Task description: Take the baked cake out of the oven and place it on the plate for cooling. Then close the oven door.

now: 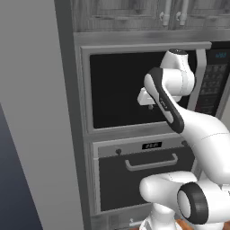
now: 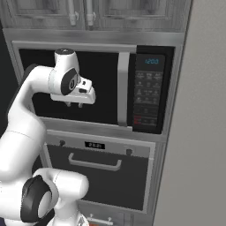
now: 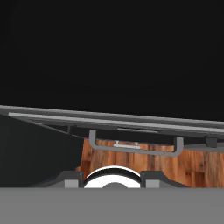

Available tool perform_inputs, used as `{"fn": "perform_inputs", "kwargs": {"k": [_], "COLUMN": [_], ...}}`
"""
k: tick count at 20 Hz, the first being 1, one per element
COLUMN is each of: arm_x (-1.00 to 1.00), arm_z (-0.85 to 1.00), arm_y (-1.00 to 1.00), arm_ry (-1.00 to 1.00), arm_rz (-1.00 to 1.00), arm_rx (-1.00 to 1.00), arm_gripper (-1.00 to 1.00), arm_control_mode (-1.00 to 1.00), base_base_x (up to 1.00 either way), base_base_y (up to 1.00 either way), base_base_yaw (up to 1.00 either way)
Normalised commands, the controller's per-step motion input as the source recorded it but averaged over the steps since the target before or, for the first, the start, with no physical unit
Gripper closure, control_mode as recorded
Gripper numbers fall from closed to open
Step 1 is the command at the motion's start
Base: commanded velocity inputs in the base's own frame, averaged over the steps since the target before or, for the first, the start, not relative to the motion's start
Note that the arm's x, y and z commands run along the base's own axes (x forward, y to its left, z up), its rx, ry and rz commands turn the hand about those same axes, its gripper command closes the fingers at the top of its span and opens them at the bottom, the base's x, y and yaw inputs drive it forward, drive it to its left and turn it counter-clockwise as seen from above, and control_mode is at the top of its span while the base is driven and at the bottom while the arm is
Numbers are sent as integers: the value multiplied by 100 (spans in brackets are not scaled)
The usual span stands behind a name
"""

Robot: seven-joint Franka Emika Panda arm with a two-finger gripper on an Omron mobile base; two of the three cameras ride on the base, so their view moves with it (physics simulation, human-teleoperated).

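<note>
The oven (image 1: 152,145) sits under the microwave, and its dark display and two knobs face me. The oven door (image 1: 143,188) (image 2: 101,185) stands shut, its curved silver handle (image 1: 150,164) (image 2: 95,165) (image 3: 135,149) across the top. My gripper (image 1: 150,107) (image 2: 74,105) (image 3: 111,177) hangs in front of the microwave window, well above that handle. It points down, open, with nothing between its fingers. The cake and the plate are out of view.
A large black-windowed microwave (image 1: 121,90) with a keypad (image 2: 148,92) and a vertical bar handle (image 2: 123,88) is right behind the hand. Cabinets (image 1: 134,13) sit above. Grey walls flank the oven column (image 1: 36,112) (image 2: 203,132). Wood floor (image 3: 197,166) lies below.
</note>
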Motion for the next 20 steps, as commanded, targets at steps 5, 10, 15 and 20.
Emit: {"fn": "perform_inputs", "kwargs": {"k": [5,10,15,20], "arm_x": [0,0,0,0], "arm_z": [0,0,0,0], "arm_y": [0,0,0,0], "arm_ry": [0,0,0,0], "arm_rz": [0,0,0,0], "arm_rx": [0,0,0,0], "arm_gripper": [-100,-100,-100,-100], "arm_control_mode": [100,100,100,100], "base_base_x": [0,0,-40,-56], "base_base_y": [0,0,-9,-25], "base_base_yaw": [0,0,3,0]}}
